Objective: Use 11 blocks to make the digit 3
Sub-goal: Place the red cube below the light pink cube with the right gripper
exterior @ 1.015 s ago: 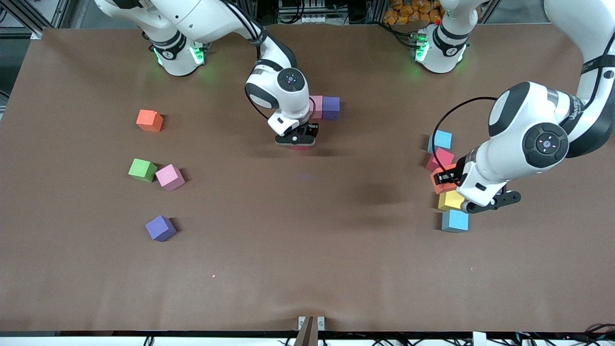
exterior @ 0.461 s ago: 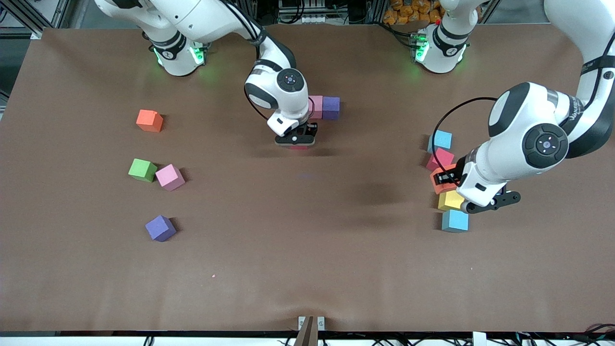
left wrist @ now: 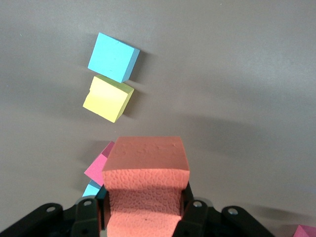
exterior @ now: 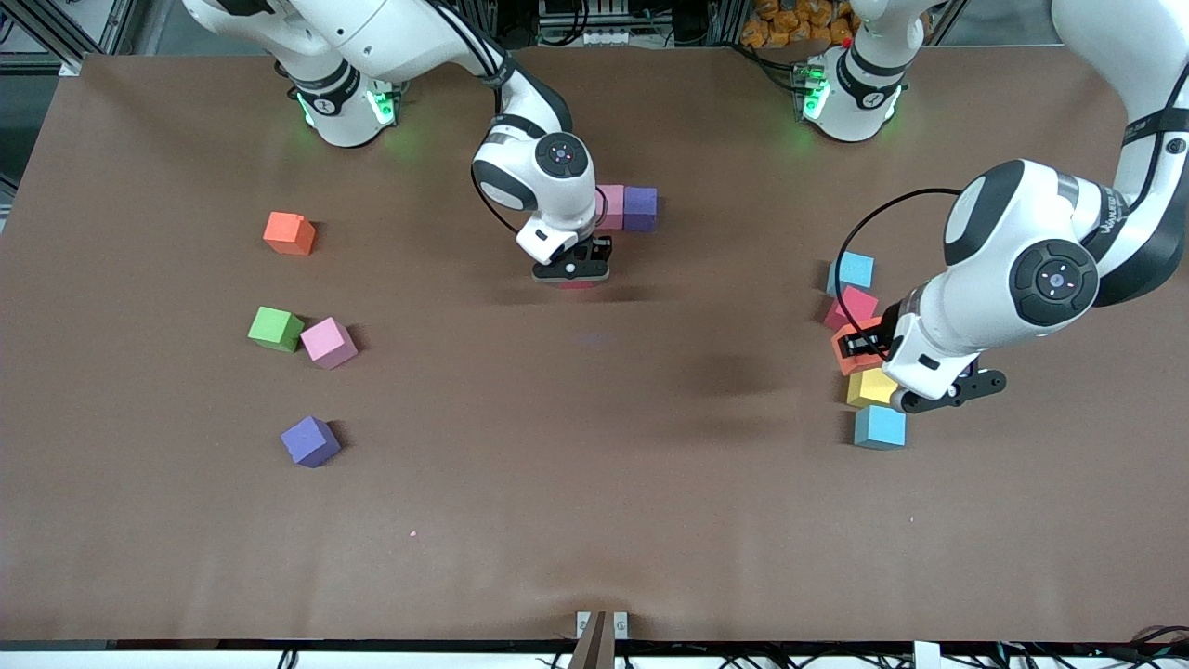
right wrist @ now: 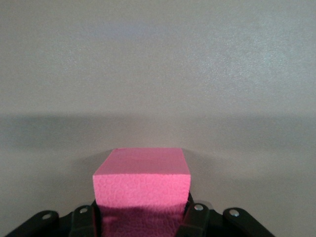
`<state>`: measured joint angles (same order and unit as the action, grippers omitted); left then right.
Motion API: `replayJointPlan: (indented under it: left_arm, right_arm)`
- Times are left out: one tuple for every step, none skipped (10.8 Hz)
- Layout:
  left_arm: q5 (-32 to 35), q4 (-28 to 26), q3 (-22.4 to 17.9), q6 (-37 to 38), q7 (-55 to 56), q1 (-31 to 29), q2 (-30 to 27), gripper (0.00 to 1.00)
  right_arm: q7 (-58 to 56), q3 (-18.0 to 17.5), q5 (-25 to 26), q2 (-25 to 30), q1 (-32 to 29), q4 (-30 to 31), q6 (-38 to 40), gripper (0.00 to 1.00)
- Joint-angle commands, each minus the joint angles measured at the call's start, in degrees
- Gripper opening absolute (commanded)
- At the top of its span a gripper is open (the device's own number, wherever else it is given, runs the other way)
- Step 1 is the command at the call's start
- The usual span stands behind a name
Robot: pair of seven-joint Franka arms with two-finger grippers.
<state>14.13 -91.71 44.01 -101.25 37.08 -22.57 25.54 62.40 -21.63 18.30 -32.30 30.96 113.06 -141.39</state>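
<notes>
While over the brown surface point(exterior: 594, 483), left pincer point(left wrist: 143, 217) clamped on an orange block point(left wrist: 145, 170), above the cluster of light blue point(exterior: 880, 427), yellow point(exterior: 868, 386) and red point(exterior: 850, 307) blocks at the left arm's end. Right pincer point(right wrist: 143, 217) clamped on a red-pink block point(right wrist: 142, 182) mid-surface, just nearer the camera than the touching pink point(exterior: 611, 206) and purple point(exterior: 640, 208) pair.

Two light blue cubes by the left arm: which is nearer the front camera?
The light blue cube beside the yellow cube; the other light blue cube sits farther back.
</notes>
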Motion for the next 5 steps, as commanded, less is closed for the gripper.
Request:
replayJointPlan:
  left_arm:
    - [-1.1, 0.5, 0.2, 0.7, 0.7, -0.1, -0.1, 0.0]
    - [-1.1, 0.6, 0.2, 0.7, 0.7, -0.1, -0.1, 0.0]
    - [-1.6, 0.6, 0.2, 0.7, 0.6, -0.2, -0.2, 0.0]
    - [-1.8, 0.6, 0.2, 0.7, 0.6, -0.2, -0.2, 0.0]
    - [-1.8, 0.6, 0.2, 0.7, 0.6, -0.2, -0.3, 0.0]
  right_arm:
    - [-0.7, -0.3, -0.6, 0.8, -0.7, 1.6, 0.7, 0.42]
    - [-0.6, -0.3, -0.7, 0.8, -0.7, 1.6, 0.7, 0.71]
    - [-0.6, -0.2, -0.6, 0.9, -0.7, 1.6, 0.7, 1.0]
    - [-1.1, -0.2, -0.6, 1.5, -0.6, 1.5, 0.7, 1.0]
    - [-1.2, -0.2, -0.6, 2.1, -0.6, 1.3, 0.9, 1.0]
